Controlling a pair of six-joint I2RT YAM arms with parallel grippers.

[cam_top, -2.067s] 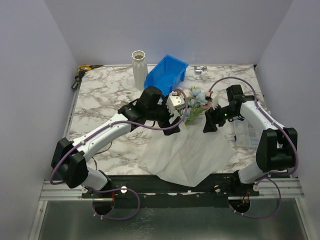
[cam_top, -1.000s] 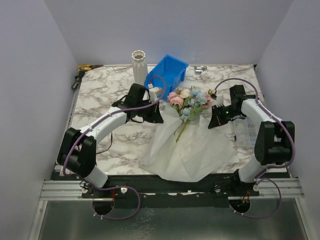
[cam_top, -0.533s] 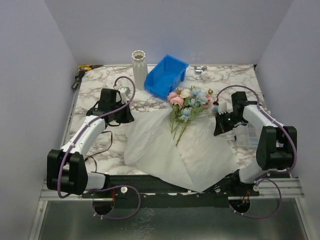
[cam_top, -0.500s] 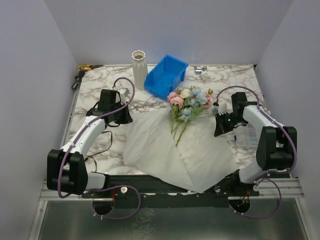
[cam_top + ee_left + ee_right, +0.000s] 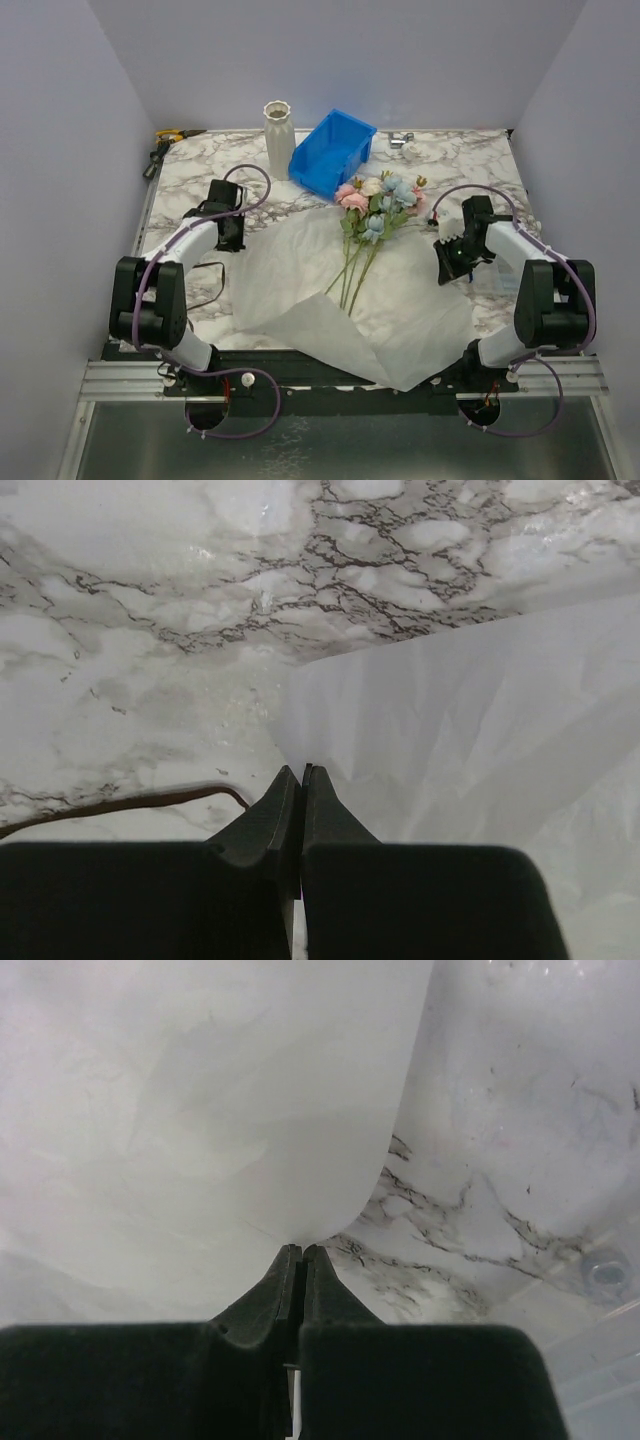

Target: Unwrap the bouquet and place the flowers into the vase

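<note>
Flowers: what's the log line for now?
left tool: shut on paper | right tool: shut on paper | flowers: lying on open paper | vase: no flowers

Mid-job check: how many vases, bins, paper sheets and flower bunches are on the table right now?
vase: 1
bin: 1
paper sheet: 1
flower bunch: 1
total: 4
</note>
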